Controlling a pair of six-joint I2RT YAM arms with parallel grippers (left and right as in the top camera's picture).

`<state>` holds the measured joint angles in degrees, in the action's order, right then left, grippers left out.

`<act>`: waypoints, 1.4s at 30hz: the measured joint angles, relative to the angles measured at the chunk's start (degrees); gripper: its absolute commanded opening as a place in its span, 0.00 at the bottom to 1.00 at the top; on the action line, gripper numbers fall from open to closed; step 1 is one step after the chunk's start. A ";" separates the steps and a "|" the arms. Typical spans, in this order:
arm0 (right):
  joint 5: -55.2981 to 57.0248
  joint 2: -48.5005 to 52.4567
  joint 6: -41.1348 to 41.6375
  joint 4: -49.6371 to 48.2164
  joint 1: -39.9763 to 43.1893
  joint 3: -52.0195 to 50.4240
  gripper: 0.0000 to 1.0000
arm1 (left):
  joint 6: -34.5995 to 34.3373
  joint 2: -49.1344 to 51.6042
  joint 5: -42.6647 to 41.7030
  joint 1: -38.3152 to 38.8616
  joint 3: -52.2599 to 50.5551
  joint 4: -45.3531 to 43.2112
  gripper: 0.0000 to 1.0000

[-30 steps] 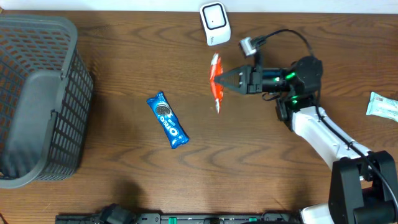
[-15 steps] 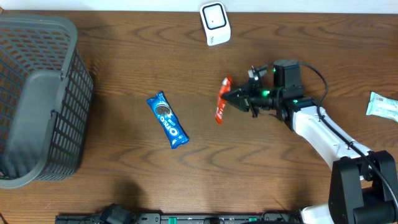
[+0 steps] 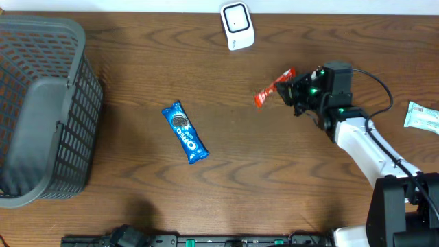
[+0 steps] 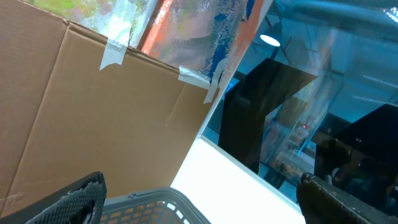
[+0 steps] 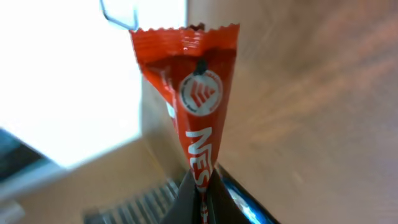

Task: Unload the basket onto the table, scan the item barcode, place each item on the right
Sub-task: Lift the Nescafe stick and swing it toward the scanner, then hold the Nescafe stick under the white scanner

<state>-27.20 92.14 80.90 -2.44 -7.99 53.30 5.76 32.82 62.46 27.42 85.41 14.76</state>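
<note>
In the right wrist view, the right pincer [image 5: 200, 186] sat nearest the lens, its 2 dark fingers pressed together on the lower end of a red crinkle-edged plastic snack wrapper [image 5: 198, 112]. The wrapper stood up and away from the fingers. A white round logo and white letters showed on its face, and its serrated top edge was the farthest part. Beyond it lay the blurred brown wooden counter [image 5: 298, 93].

From overhead, a long black device with green parts lay along the near edge of the counter [image 3: 137, 192]. Farther in lay a blue Oreo biscuit packet [image 3: 184, 132], flat and slanted, well apart from everything else. At about the same depth, a pale green and white packet [image 3: 422, 116] lay at the counter's edge on the right arm's side. Just past these, the right pincer [image 3: 291, 86] pinched the red wrapper [image 3: 273, 88], whose free end pointed toward the middle of the counter. A white rounded barcode scanner [image 3: 236, 26] stood at the far edge, near the wrapper but not touching it. A grey plastic mesh basket [image 3: 82, 110] filled the opposite side.

In the left wrist view, the left pincer [image 4: 199, 186] was spread wide, holding nothing. A grey mesh rim [image 4: 155, 199] showed between its fingers, with a taped brown cardboard box [image 4: 112, 112] behind.
</note>
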 measured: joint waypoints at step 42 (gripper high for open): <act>22.34 52.35 19.28 59.45 -9.14 89.37 0.77 | 0.02 0.00 0.02 0.00 0.00 0.02 0.98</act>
<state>-4.86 144.49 100.18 57.01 -17.12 142.67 5.78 32.82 62.48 27.42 85.41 14.79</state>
